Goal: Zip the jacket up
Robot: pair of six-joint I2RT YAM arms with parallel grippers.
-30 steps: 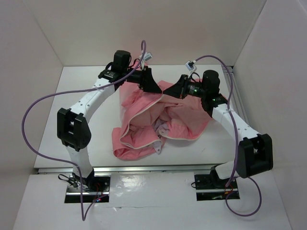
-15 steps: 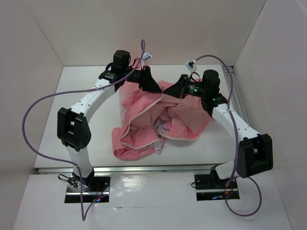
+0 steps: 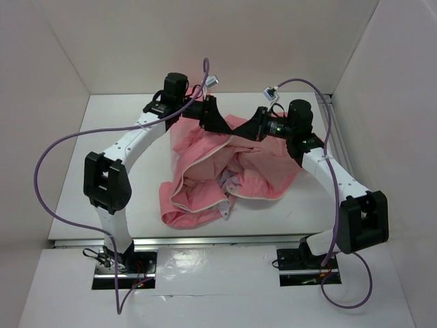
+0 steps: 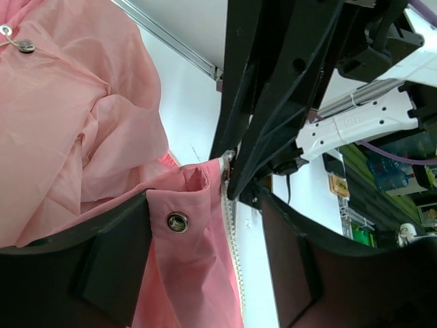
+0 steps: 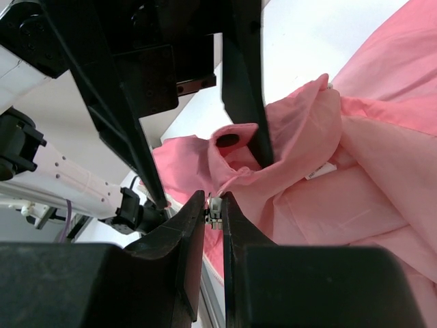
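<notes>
One jacket, two claws: the left claw stands wide around its edge, the right claw pinches its zipper pull.

- Lying as a crumpled salmon-pink jacket on the white table, heaped near the middle and spreading toward the near edge;
- Gaping open down the front, unzipped; baring white zipper edging along the loose front edge;
- Exposing paler lining among the folds at the heap's centre;
- Rising at the far side, with the top edge lifted off the surface and drawn up into a peak;
- Showing, in the left wrist view, a round metal eyelet in a folded corner, just beside white zipper teeth.
</notes>
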